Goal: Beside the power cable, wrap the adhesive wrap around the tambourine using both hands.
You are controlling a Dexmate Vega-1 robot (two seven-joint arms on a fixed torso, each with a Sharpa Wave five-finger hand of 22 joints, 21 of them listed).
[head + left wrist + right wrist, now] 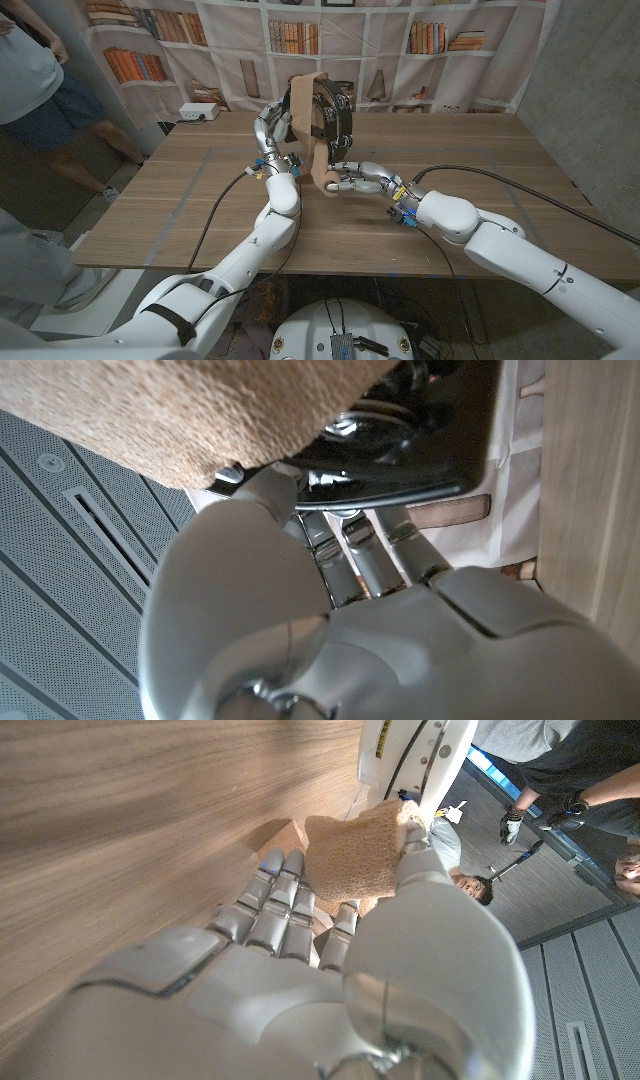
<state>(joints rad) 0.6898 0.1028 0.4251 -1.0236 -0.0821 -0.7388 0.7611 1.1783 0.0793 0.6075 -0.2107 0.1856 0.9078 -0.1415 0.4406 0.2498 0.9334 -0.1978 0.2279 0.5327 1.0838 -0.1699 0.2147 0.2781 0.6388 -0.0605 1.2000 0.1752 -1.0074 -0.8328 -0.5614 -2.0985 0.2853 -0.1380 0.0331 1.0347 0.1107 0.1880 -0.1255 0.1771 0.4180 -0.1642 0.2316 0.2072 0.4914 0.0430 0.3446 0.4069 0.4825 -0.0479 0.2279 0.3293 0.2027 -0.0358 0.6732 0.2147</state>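
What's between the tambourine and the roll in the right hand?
A tan strip of adhesive wrap runs from the tambourine, held up by the left hand, down to the roll in the right hand, in the head view.

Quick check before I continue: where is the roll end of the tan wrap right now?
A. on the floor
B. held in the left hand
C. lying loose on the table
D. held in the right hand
D: in the head view the right hand grips the roll of adhesive wrap well above the table, while the left hand holds up the tambourine.

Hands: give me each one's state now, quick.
Left hand: holding the tambourine up.
Right hand: gripping the adhesive wrap roll.
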